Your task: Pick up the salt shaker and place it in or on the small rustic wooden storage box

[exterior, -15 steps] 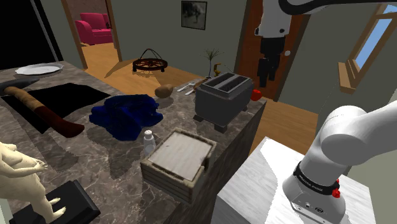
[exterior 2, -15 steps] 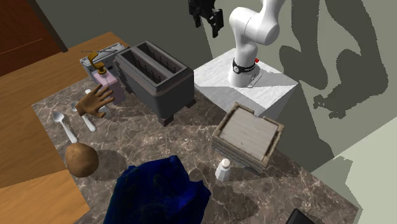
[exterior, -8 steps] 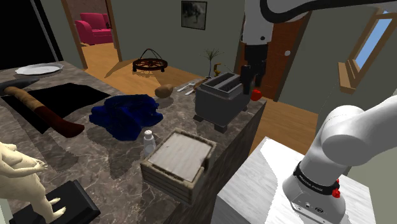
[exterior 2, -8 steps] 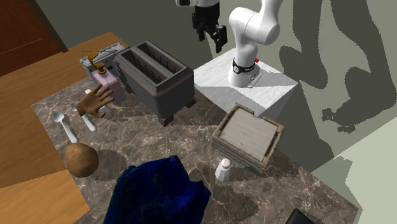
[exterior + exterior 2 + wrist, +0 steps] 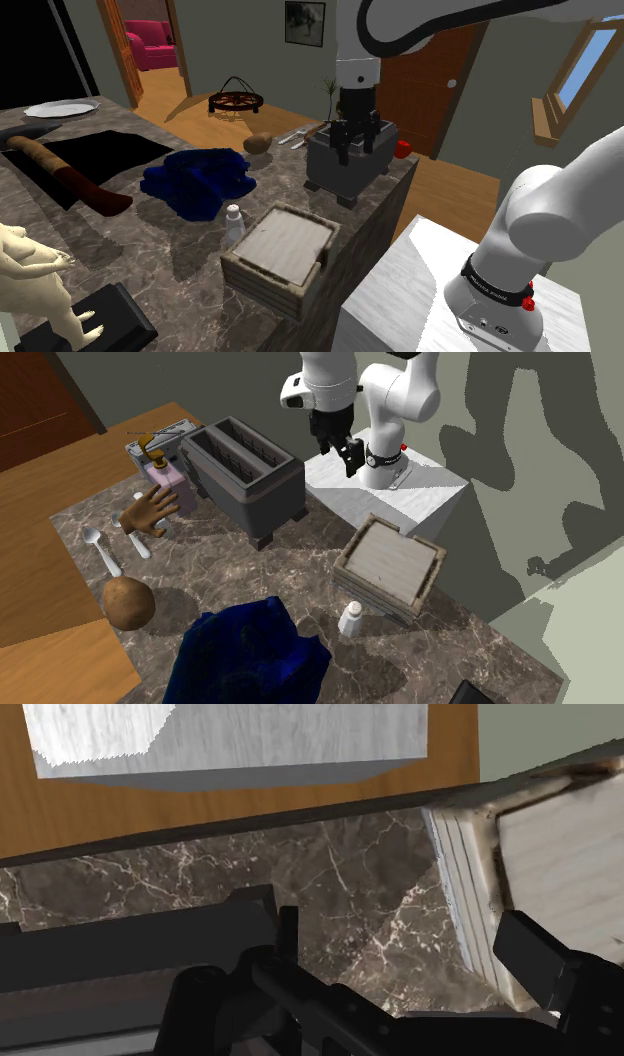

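Your gripper (image 5: 340,453) hangs in the air over the bench (image 5: 230,567) edge nearest the stand (image 5: 440,492), roughly between the dark grey toaster (image 5: 240,470) and the wooden box (image 5: 390,565). The fingers (image 5: 535,962) are spread apart, with dark veined marble showing in the gap. In the wrist view you're looking down past them at that strip of bench. The toaster's dark side lies by one finger, the box's slatted wall by the other, and the pale stand sits beyond the bench edge.

The salt shaker (image 5: 233,222) is a small white bottle with a rounded cap. It stands upright on the bench just beside the box, on the side away from the stand. That puts it between the box and the crumpled blue cloth (image 5: 200,180), and well apart from your gripper. You can't tell whether it touches the box.

The box sits flat, with weathered slats around its sides and a pale flat panel on top. In the shoulder view the gripper shows in front of the toaster's top, with the box and shaker lower down toward that view's left.
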{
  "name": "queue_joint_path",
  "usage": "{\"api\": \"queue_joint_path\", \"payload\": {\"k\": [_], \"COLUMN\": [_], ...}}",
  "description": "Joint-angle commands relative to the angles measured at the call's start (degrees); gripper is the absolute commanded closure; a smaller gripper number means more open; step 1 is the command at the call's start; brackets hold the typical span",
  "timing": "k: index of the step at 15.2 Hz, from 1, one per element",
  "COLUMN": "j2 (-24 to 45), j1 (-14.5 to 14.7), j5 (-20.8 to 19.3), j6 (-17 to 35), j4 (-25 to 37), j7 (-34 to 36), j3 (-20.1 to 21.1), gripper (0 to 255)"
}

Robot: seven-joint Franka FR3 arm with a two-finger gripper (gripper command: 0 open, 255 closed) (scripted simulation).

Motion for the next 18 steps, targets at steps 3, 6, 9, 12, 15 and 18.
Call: {"api": "queue_joint_path", "payload": {"k": [3,6,9,12,15,18], "j2": [7.03,13.01,19.29,25.83,32.56,39.46], "j1": [0.7,1.2,1.77,2.59,3.82,5.46], "j5": [1.37,1.52,0.99,-0.18,-1.82,-3.69], "j6": [4.2,6.73,8.86,10.51,11.57,11.98], "j4": [3.1,6.78,11.1,16.1,21.81,28.31], "j7": [5.64,9.92,14.26,18.63,22.92,26.98], "j3": [3.29,5.47,7.34,8.78,9.66,10.01], "gripper": [0,0,0,0,0,0]}}
